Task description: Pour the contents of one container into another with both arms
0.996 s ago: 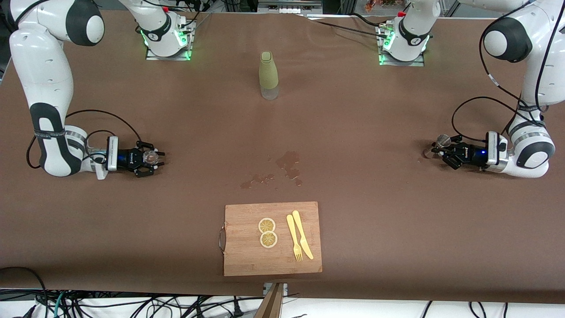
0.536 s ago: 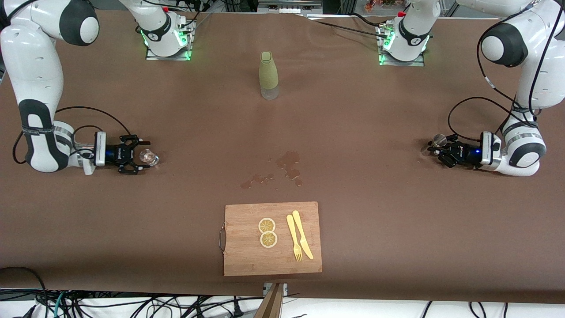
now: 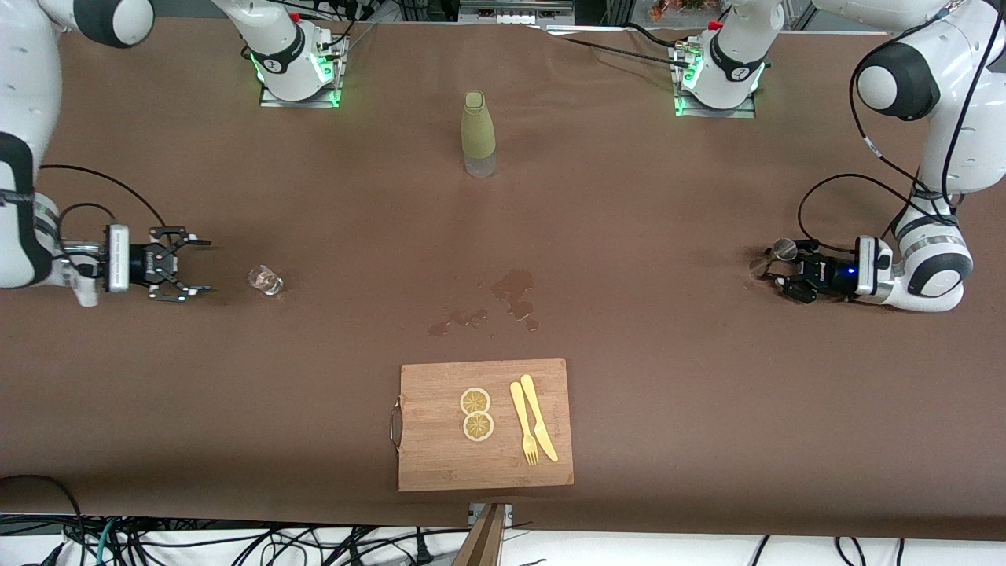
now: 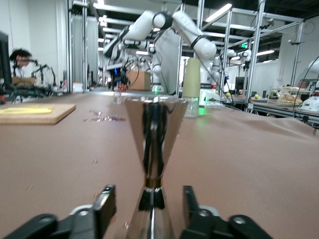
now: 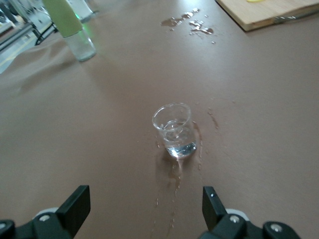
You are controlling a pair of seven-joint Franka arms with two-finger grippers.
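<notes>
A small clear glass [image 3: 266,280] [image 5: 174,130] with a little water stands on the brown table toward the right arm's end. My right gripper [image 3: 196,267] [image 5: 144,199] is open and low, apart from the glass and empty. A shiny metal jigger [image 3: 783,250] [image 4: 152,144] stands upright toward the left arm's end. My left gripper [image 3: 783,272] [image 4: 148,199] is low around the jigger's base, open, with a gap showing on each side between fingers and metal.
A green-sleeved bottle [image 3: 478,134] stands mid-table near the bases. A wet spill [image 3: 515,291] marks the middle. Nearer the camera lies a wooden cutting board [image 3: 424,456] with lemon slices [image 3: 476,413], a yellow fork and knife [image 3: 534,428].
My right gripper has let go of the glass and drawn back toward the right arm's end; the glass stays put. The left gripper has shifted only slightly around the jigger.
</notes>
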